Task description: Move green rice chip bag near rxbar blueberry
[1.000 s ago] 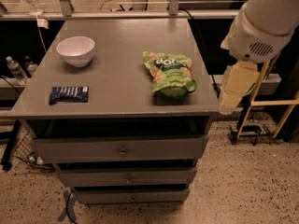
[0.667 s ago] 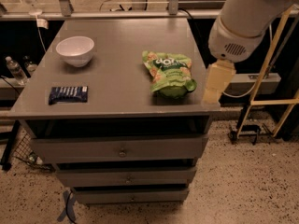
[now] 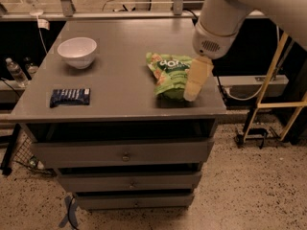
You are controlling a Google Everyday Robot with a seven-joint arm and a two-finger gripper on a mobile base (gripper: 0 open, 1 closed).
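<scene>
The gripper (image 3: 193, 87) hangs from the pale arm at the right side of the grey table (image 3: 120, 104), pointing down and a little to the left. Its cream-coloured tip overlaps the right edge of the green rice chip bag (image 3: 168, 75). It may be touching the bag there, but from this angle contact cannot be told from hovering just above it. Nor can I tell whether the gripper is set wide or narrow, and it is not seen holding anything.

The green rice chip bag lies flat on the right half of the tabletop, nearer the front edge than the back, with its white lettering facing up. The rxbar blueberry (image 3: 70, 97) lies flat near the front left corner of the tabletop, well apart from the bag, with bare grey surface between them. Behind the bar, toward the back left, a white bowl (image 3: 77, 51) stands upright.

Under the tabletop the front of the cabinet shows a stack of drawers (image 3: 125, 152). A water bottle (image 3: 15, 71) stands off the table's left side, and a yellow frame (image 3: 273, 66) stands on the floor to the right.
</scene>
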